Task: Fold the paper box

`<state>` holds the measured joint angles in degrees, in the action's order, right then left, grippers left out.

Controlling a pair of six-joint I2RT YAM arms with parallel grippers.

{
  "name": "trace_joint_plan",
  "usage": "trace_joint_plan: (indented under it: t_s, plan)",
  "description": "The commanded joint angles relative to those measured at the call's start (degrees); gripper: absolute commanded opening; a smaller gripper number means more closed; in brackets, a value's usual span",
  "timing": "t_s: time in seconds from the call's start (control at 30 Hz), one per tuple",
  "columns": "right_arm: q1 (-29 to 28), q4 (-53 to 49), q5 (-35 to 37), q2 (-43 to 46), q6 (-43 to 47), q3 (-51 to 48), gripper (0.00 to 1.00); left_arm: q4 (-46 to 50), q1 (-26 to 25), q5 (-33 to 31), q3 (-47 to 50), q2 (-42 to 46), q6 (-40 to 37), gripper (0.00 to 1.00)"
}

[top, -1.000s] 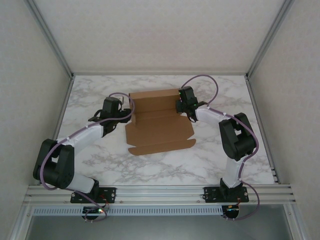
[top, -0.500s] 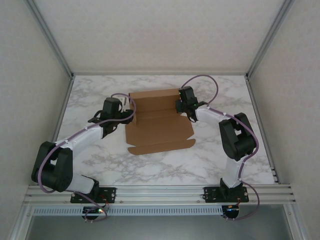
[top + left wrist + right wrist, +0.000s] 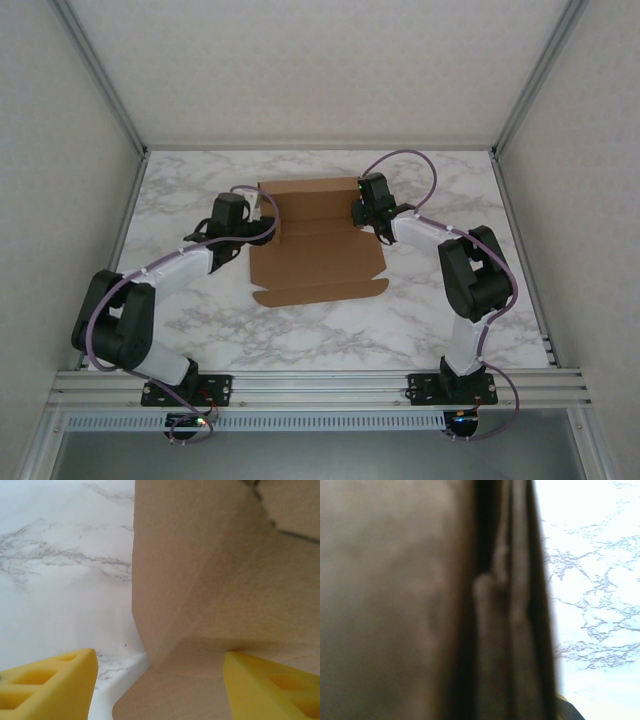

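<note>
Brown cardboard: the paper box (image 3: 318, 245) lies mid marble table (image 3: 330, 330), part-formed. Left gripper (image 3: 258, 228) sits at its left edge, jaws wide. The left wrist view shows yellow pads (image 3: 50, 685) straddling a side flap (image 3: 200, 580) corner, no squeeze. Right gripper (image 3: 362, 215) is narrow, seemingly pinching the box's right edge. Step looks like raising the side flaps. Next move needs the left jaws closing on that flap, then folding inward. Right wrist view adds doubled cardboard layers, blurred; top view can't resolve them.

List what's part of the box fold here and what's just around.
Part of the job: paper box; left gripper at its left flap; right gripper at its right edge.
Just around: marble table; purple cables; aluminium frame; enclosure walls.
</note>
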<state>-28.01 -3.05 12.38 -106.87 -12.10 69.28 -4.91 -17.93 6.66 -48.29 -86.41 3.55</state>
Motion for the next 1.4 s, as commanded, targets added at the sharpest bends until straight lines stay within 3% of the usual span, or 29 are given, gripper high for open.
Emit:
trace_joint_plan:
  t_s: [0.0,0.3,0.4,0.6,0.73,1.17,1.37]
  plan:
    - [-0.34,-6.8,-1.61,-0.62,1.48,-2.71,0.0,-6.32,-0.7,-0.46,-1.13,-0.85,-3.27,0.69]
    - [-0.62,-6.49,-2.14,0.37,3.32,-3.23,0.0,-12.23,-0.69,2.06,-3.77,-5.46,-7.09,0.65]
    - [-0.56,-6.71,-1.8,0.7,3.48,-3.31,0.0,-12.67,-0.66,1.2,-4.91,-7.15,-8.28,0.56]
    - [-0.61,-6.97,-2.01,0.92,2.24,-3.37,0.0,-14.36,-0.7,-0.97,-5.16,-8.77,-6.27,0.29]
    - [-0.92,-7.0,-2.04,1.13,0.5,-3.73,0.0,-16.05,-0.82,-3.45,-4.36,-9.45,-3.9,0.23]
    - [-3.73,-9.38,0.75,1.01,-6.58,-1.92,0.0,-16.19,-4.23,-20.18,-5.0,-13.02,3.77,0.0]
    - [-6.72,-13.28,7.85,0.72,-9.89,0.97,0.0,-11.65,-6.47,-30.77,-8.09,-16.01,9.28,0.0]
